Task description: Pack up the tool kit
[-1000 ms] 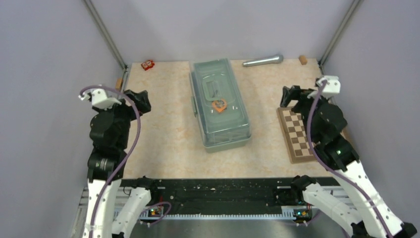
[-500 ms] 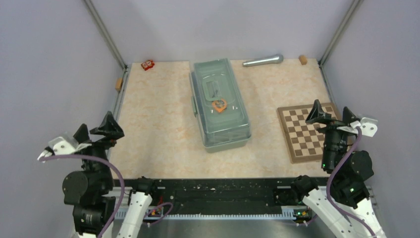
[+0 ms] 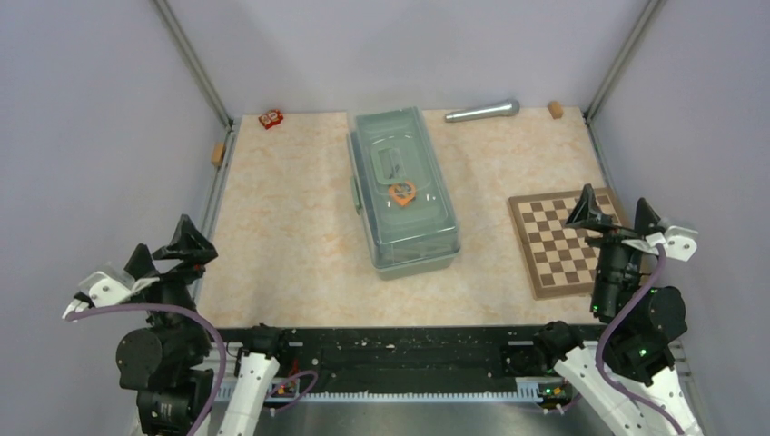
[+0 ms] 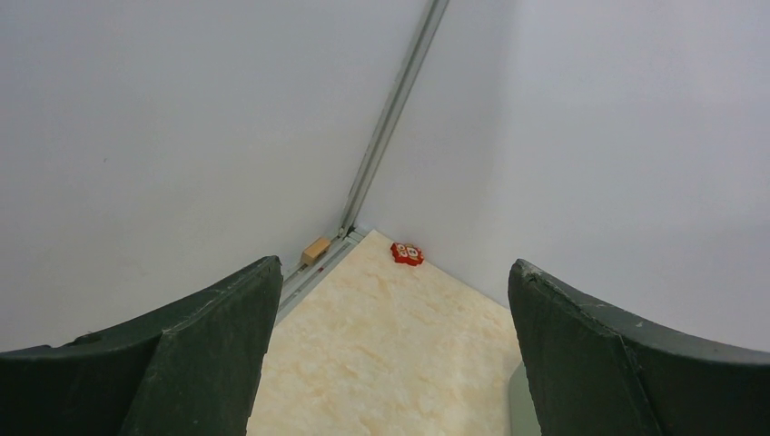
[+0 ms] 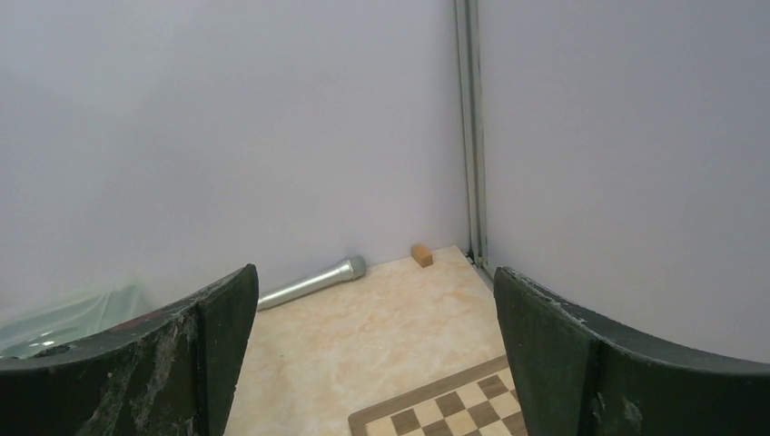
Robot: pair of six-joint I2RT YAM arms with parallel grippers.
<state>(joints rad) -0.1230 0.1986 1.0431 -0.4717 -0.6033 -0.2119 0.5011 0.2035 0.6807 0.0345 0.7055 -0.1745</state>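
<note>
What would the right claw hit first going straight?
The right gripper likely meets the pale back wall, passing over beige marbled tabletop between grey metal cylinder and small tan wooden block; depth unclear.

Left gripper [image 3: 165, 242]: I see it raised at 8 o'clock, jaws wide apart, empty.
Right gripper [image 3: 617, 202]: I see it raised at 4 o'clock, jaws wide apart, empty.

The overhead camera covers the table [image 3: 291, 227] from behind the left gripper [image 3: 163, 234] and right gripper [image 3: 616, 195]; wrist cameras look ahead between their fingers [image 4: 182, 363] at far corners, shared overhead.
</note>
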